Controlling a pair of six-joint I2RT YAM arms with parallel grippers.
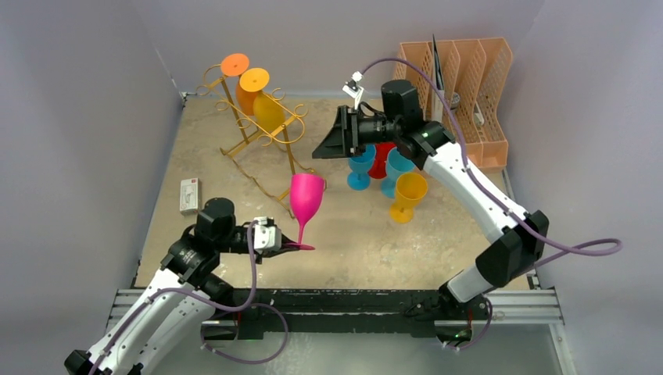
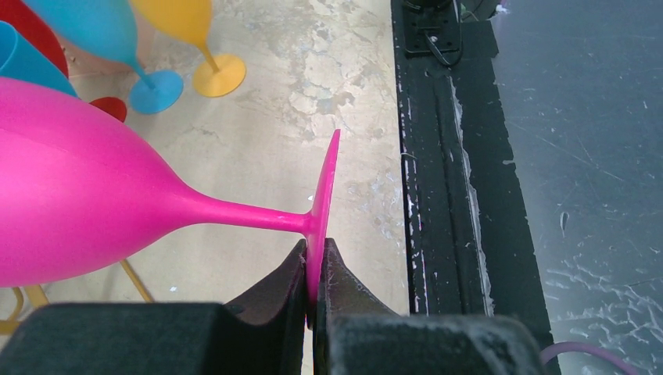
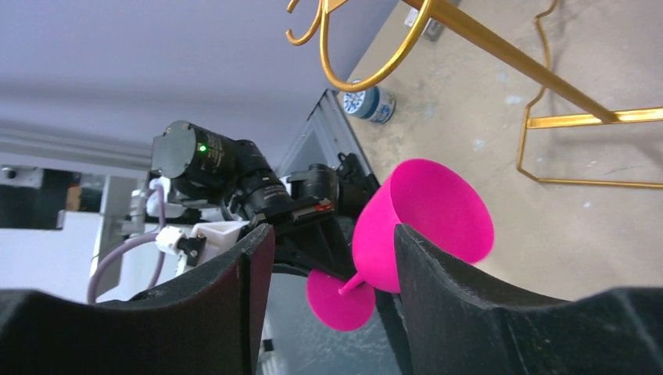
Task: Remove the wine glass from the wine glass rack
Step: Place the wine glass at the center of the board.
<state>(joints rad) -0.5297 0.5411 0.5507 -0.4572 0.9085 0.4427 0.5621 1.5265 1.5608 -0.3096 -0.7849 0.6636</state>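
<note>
Wine glass (image 1: pixel 306 197), solid magenta, upright, its foot pinched by left tool (image 2: pixel 315 272); right tool (image 3: pixel 335 242) spread.

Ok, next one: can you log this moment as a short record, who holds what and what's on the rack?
left gripper: shut on the foot of the pink wine glass
pink wine glass: off the wine glass rack, roughly upright, foot well above the table
right gripper: open, empty, fingers aimed towards the pink wine glass
wine glass rack: orange glass and yellow glass hanging bowl down
task status: one glass removed, not released
</note>
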